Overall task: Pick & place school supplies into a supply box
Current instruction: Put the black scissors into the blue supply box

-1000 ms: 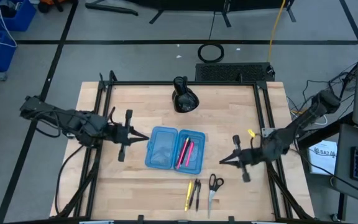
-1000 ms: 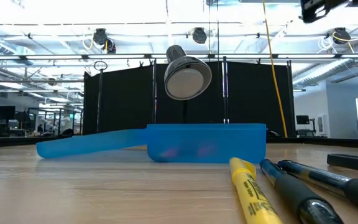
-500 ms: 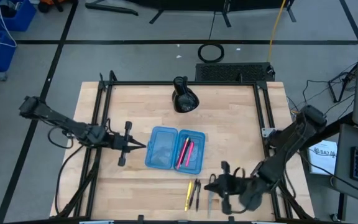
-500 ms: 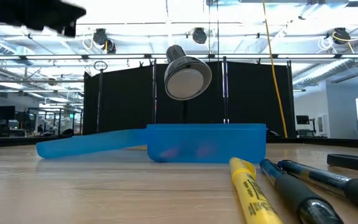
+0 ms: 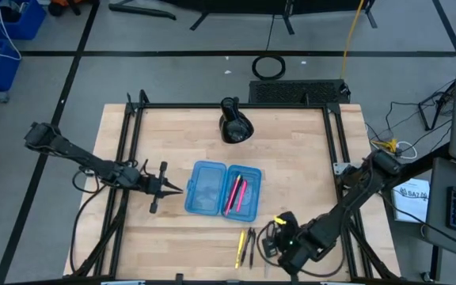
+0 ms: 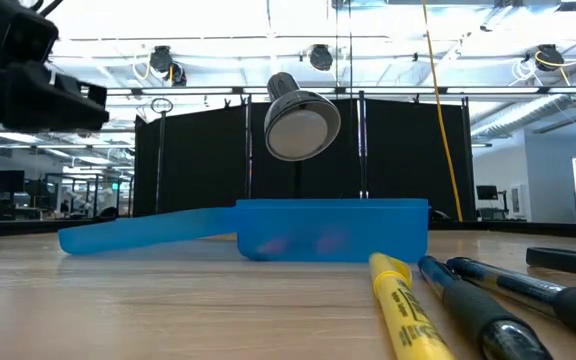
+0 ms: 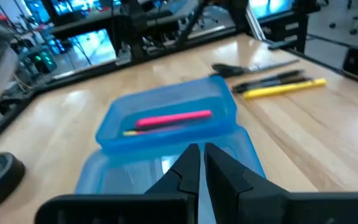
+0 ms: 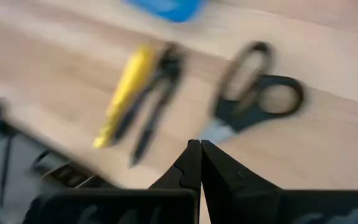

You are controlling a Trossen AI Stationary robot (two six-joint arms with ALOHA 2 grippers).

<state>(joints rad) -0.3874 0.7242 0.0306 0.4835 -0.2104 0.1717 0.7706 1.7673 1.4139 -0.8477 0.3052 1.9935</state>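
Observation:
The blue supply box [image 5: 212, 190] lies open mid-table, with pink-red and black pens [image 5: 237, 191] in its right half. On the wood near the near edge lie a yellow pen [image 5: 240, 248], black pens [image 5: 250, 246] and black-handled scissors [image 8: 257, 102]. My right gripper [image 8: 196, 148] is shut and hangs over the table beside the scissors' blades; in the high view it [image 5: 274, 236] covers them. My left gripper [image 5: 179, 188], barely open, points at the box's left half [image 7: 166, 165] from the table's left, apart from it.
A black rounded lump [image 5: 236, 127] stands behind the box toward the far edge. A black metal frame [image 5: 133, 119] borders the tabletop. Bare wood lies between the box and the loose pens [image 6: 403, 300]. A dark arm part [image 6: 18, 70] shows high in the low view.
My right arm has swung from the table's right side toward the near edge and leftward, ending over the scissors, which it now covers in the high view. My left gripper has drifted slightly toward the near edge. The box and the loose pens have stayed put.

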